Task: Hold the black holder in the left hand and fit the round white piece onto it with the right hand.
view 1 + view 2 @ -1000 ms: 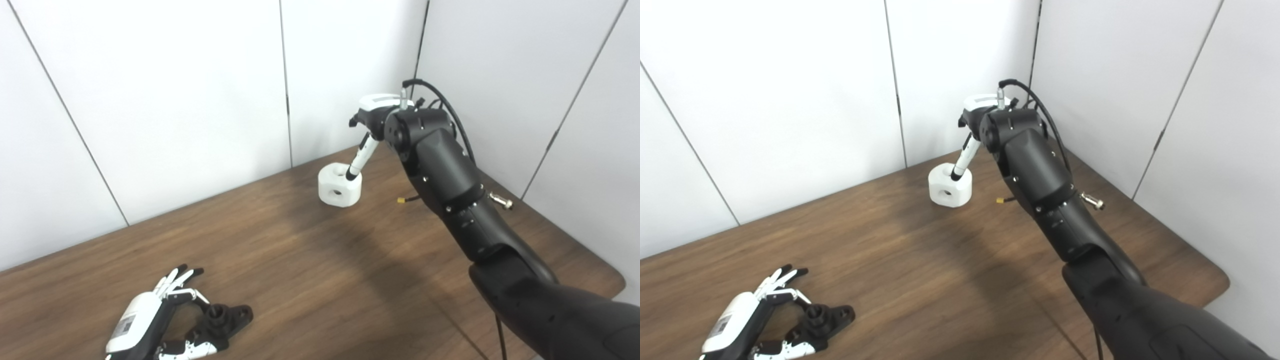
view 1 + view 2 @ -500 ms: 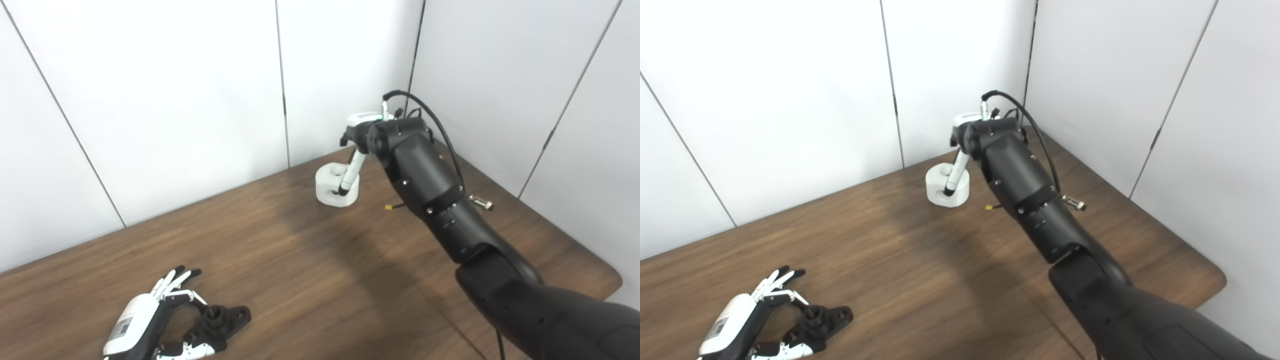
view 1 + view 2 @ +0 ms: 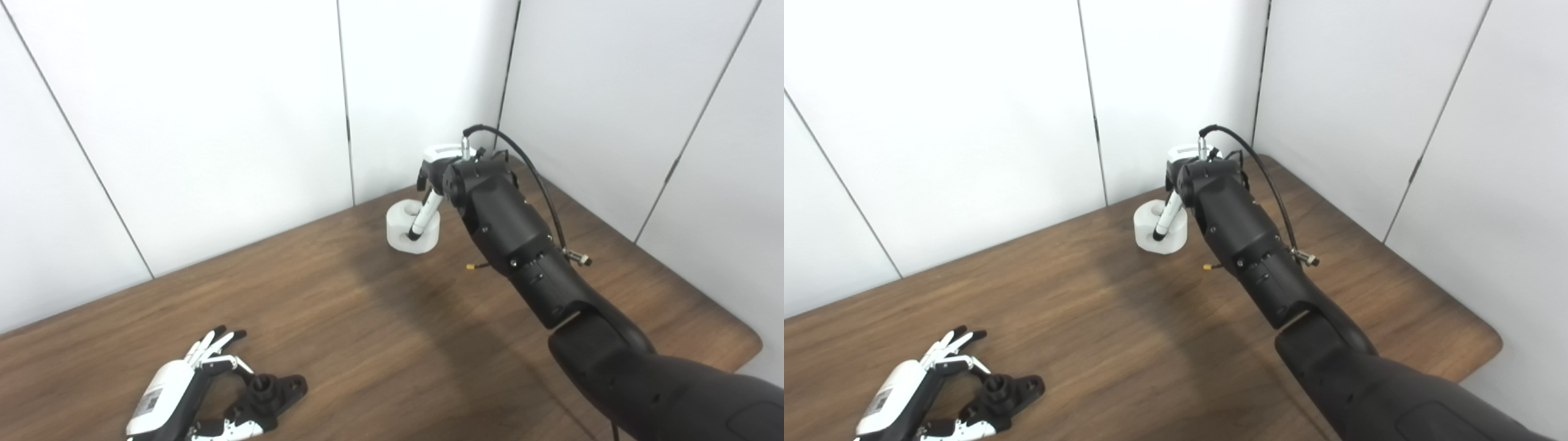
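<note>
"Which step are you on?"

"Picking up. My right hand [image 3: 436, 174] is down over the round white piece [image 3: 411, 225], which sits on the table [image 3: 380, 318] right under it, one finger lying across its front. Whether the grip has closed, I can't tell; my forearm hides the rest."

"And the left?"

"My left hand [image 3: 184, 398] is curled loosely around the black holder [image 3: 272, 392], which rests on the table between its fingers. Next, I reckon, a firm pinch on the white piece, then a lift."
</note>
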`<action>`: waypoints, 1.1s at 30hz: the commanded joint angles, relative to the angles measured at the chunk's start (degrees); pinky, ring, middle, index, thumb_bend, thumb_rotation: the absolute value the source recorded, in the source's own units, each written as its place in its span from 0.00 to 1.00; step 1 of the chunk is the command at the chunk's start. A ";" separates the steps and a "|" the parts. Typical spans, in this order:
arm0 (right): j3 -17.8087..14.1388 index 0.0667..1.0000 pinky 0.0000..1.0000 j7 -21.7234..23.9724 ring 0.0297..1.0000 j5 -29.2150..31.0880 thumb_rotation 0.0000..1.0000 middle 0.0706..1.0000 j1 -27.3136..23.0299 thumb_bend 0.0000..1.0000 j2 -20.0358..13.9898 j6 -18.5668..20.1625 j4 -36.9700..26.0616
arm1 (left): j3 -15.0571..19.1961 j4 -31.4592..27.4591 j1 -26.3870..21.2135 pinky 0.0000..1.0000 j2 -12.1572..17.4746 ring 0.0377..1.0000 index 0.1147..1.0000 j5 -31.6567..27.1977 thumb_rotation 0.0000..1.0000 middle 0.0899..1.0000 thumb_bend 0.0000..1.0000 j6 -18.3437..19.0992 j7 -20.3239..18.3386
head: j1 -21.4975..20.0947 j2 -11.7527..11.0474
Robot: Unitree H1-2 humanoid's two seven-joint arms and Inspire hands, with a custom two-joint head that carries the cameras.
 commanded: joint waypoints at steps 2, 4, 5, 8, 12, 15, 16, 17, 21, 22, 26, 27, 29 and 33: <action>-0.81 0.75 1.00 -4.07 1.00 -0.72 0.40 1.00 -2.21 0.97 -0.18 0.16 0.31 | -1.48 4.46 5.09 1.00 1.90 1.00 0.42 2.63 0.06 0.92 0.52 2.74 -3.14 | -0.09 0.09; -0.66 0.73 1.00 -5.99 1.00 -0.80 0.41 1.00 -2.10 0.97 0.05 0.16 1.15 | -1.42 4.47 5.13 1.00 1.94 1.00 0.42 2.53 0.06 0.91 0.52 2.56 -3.08 | -0.07 0.12; -0.68 0.72 1.00 -6.83 1.00 -0.92 0.42 1.00 -2.08 0.97 0.21 0.16 1.52 | -1.39 4.42 5.15 1.00 1.96 1.00 0.42 2.46 0.06 0.91 0.52 2.57 -3.14 | -0.05 0.17; -1.29 0.69 1.00 -8.44 1.00 -1.36 0.43 1.00 -1.95 0.96 0.91 0.16 2.12 | -1.48 4.42 5.17 1.00 2.08 1.00 0.42 2.74 0.06 0.92 0.52 2.47 -2.95 | 0.04 0.29; -2.56 0.69 1.00 -9.24 1.00 -2.38 0.43 1.00 -1.68 0.95 2.10 0.17 2.39 | -1.40 4.51 5.25 1.00 2.12 1.00 0.42 2.69 0.06 0.91 0.52 2.17 -2.73 | 0.02 0.46; -2.95 0.69 1.00 -8.92 1.00 -3.57 0.44 0.99 -1.45 0.94 2.67 0.17 2.33 | -1.31 4.37 5.31 1.00 2.18 1.00 0.42 2.62 0.06 0.91 0.52 2.45 -2.94 | 0.10 0.65; -3.01 0.70 0.99 -8.73 1.00 -3.83 0.44 0.99 -1.36 0.94 2.78 0.17 2.19 | -1.26 4.13 5.39 1.00 2.23 1.00 0.42 2.58 0.06 0.91 0.52 2.66 -3.07 | 0.15 0.69; -3.00 0.71 0.99 -8.58 1.00 -3.99 0.44 1.00 -1.29 0.93 2.82 0.17 2.15 | -1.23 4.01 5.46 1.00 2.28 1.00 0.42 2.57 0.06 0.91 0.52 2.54 -2.99 | 0.18 0.73; -3.12 0.71 0.99 -8.23 1.00 -4.24 0.44 1.00 -0.96 0.94 2.83 0.16 2.02 | -1.24 3.59 5.59 1.00 2.48 1.00 0.42 2.62 0.06 0.92 0.52 2.49 -3.09 | 0.22 0.92; -3.20 0.71 0.99 -8.19 1.00 -4.24 0.44 1.00 -0.85 0.94 2.85 0.16 1.93 | -1.25 3.46 5.63 1.00 2.51 1.00 0.42 2.66 0.06 0.92 0.52 2.58 -3.15 | 0.22 0.92; -3.06 0.70 1.00 -7.79 1.00 -4.23 0.42 0.99 -0.58 0.94 2.70 0.16 1.84 | -1.21 3.20 5.78 1.00 2.58 1.00 0.42 2.57 0.06 0.91 0.52 2.47 -3.20 | 0.35 1.19; -3.11 0.70 0.99 -7.70 1.00 -4.19 0.42 0.99 -0.51 0.95 2.71 0.16 1.85 | -1.22 3.11 5.82 1.00 2.61 1.00 0.42 2.59 0.06 0.91 0.52 2.52 -3.29 | 0.38 1.22; -3.24 0.70 0.99 -7.65 1.00 -4.06 0.41 0.99 -0.39 0.95 2.76 0.16 1.78 | -1.24 2.96 5.86 1.00 2.66 1.00 0.42 2.65 0.06 0.92 0.52 2.61 -3.41 | 0.43 1.40; -3.44 0.69 0.99 -7.66 1.00 -3.79 0.41 0.99 -0.04 0.97 2.85 0.16 1.59 | -1.17 2.80 5.98 1.00 2.70 1.00 0.42 2.58 0.06 0.91 0.52 2.52 -3.35 | 0.45 1.60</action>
